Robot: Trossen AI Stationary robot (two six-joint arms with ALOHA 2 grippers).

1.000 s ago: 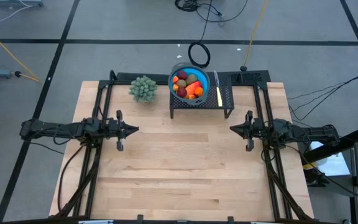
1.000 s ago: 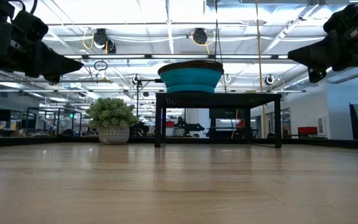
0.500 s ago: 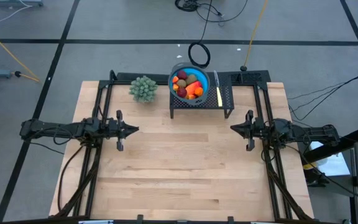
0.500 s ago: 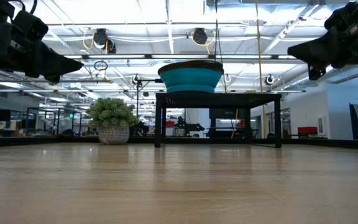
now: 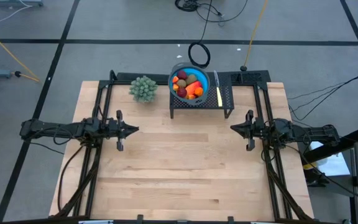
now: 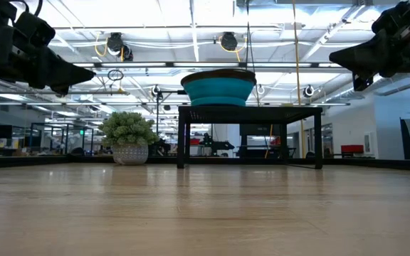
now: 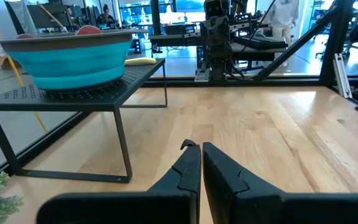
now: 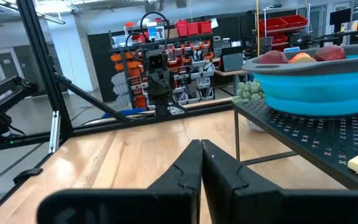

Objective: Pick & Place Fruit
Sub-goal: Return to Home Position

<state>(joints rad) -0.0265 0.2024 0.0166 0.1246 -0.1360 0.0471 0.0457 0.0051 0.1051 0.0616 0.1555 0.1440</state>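
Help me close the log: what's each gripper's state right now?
Left gripper: shut, empty, above the table's left side.
Right gripper: shut, empty, above the table's right side.

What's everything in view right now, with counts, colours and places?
fruit: several, exact count unclear; dark red, orange, brownish-green; heaped in the strainer bowl.
strainer bowl: one; blue; on the shelf, at its left end.
knife: one; pale yellow handle; lying on the shelf, right of the bowl.
shelf: one; black; at the table's far edge, middle.
plant: one; pale green ball; on the table, left of the shelf.
table: one; light wood.
left gripper: one; dark; shut and empty, raised over the table's left side.
right gripper: one; dark; shut and empty, raised over the table's right side.
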